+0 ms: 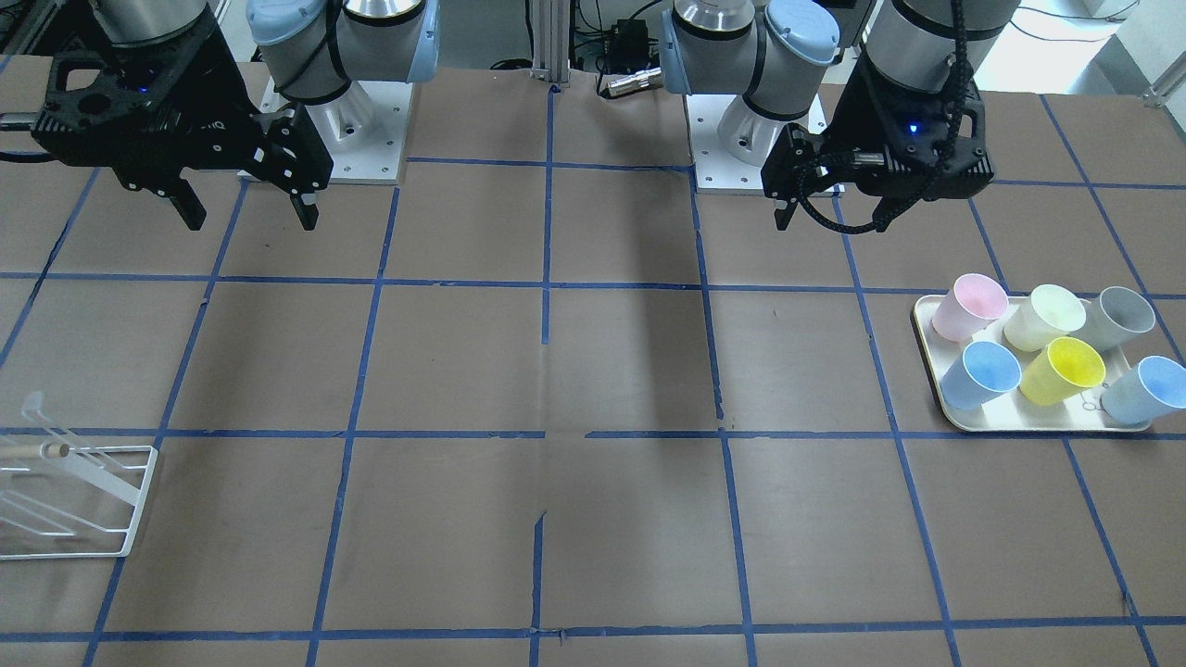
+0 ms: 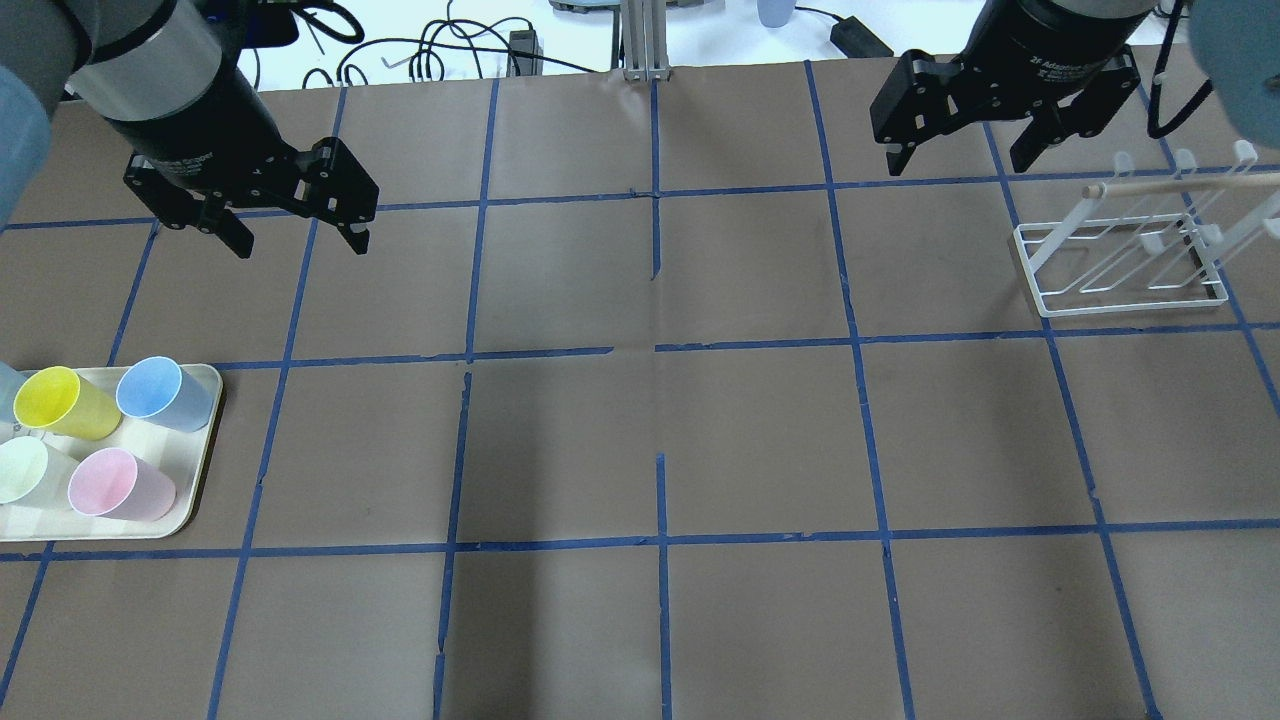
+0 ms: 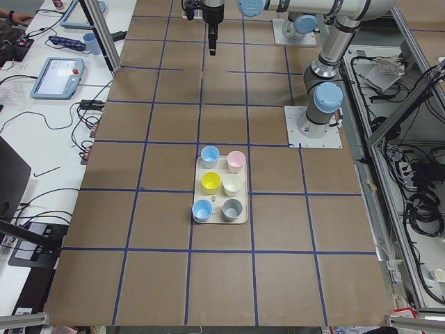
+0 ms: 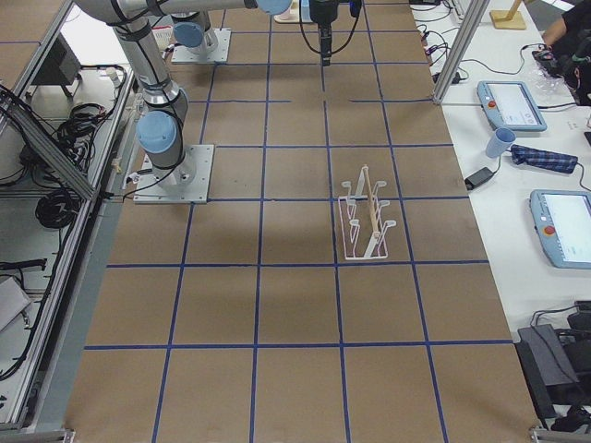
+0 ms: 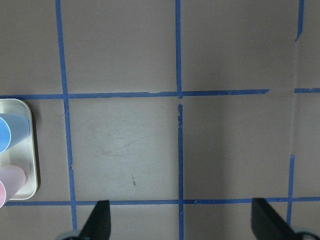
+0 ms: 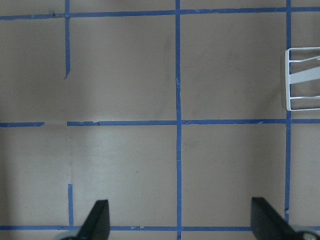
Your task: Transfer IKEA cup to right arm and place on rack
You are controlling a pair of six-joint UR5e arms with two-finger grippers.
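Spanning every view, the brown table with its grid of blue tape carries everything. Both arms hang high at the robot's side of it: the left arm on the side where the cups are, the right arm near the rack. The rack holds no cup. At the opposite end sits the tray, crowded with cups.

The left gripper has its fingers spread wide and holds nothing; the right gripper is likewise wide apart and empty. Both hover above bare table, the left one well apart from the tray.

The blue cup stands mouth up at the tray's end nearest the table's middle, just beside the yellow cup and the pink cup.

By my reading, the task is at its very start, the pick-up not yet begun. The next move calls for the left arm to travel over the tray and descend on the blue cup, its fingers slipping in without knocking the close neighbours.
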